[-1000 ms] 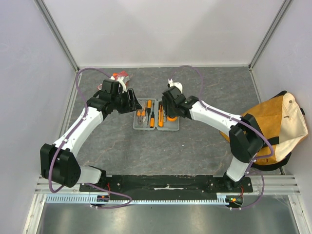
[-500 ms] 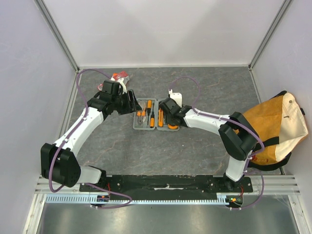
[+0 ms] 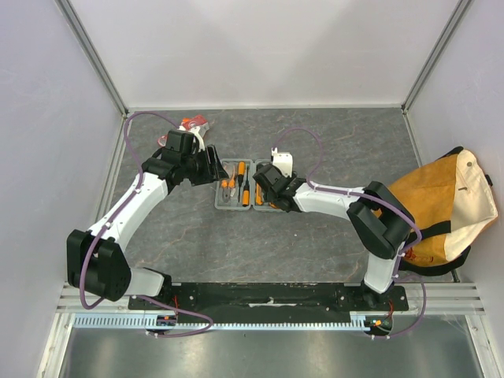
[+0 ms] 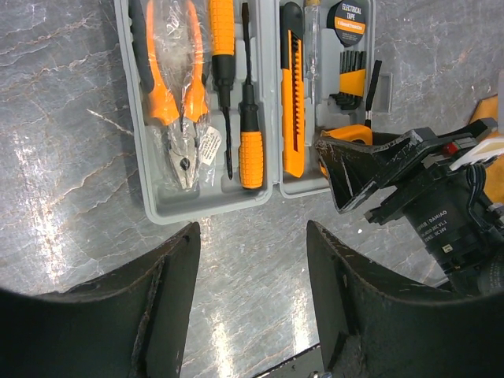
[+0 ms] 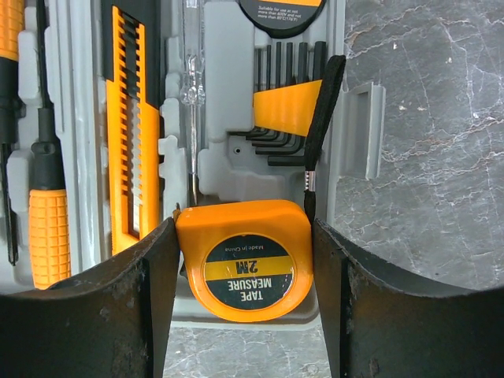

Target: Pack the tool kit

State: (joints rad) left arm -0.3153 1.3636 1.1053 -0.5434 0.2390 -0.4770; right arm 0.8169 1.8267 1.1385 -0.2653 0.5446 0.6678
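The grey tool kit case (image 3: pixel 218 198) lies open mid-table. In the left wrist view its rim (image 4: pixel 213 206) shows, with pliers (image 4: pixel 175 79), screwdrivers (image 4: pixel 250 146), an orange utility knife (image 4: pixel 293 110) and hex keys (image 4: pixel 350 83) in their slots. My right gripper (image 5: pixel 244 236) is shut on the orange tape measure (image 5: pixel 246 264) over the right half's near end; its black strap (image 5: pixel 323 118) lies along the hex keys. The right gripper also shows from above (image 3: pixel 272 193). My left gripper (image 4: pixel 252 236) is open and empty over bare table beside the case's left half; it also shows from above (image 3: pixel 214 165).
A tan canvas bag with black straps (image 3: pixel 441 205) sits at the right edge. Red-orange packets (image 3: pixel 195 124) lie at the back left behind my left arm. White walls close the table on three sides.
My right gripper has moved nearer and lower with the tape measure, onto the near end of the case's right half. The left arm has barely moved.
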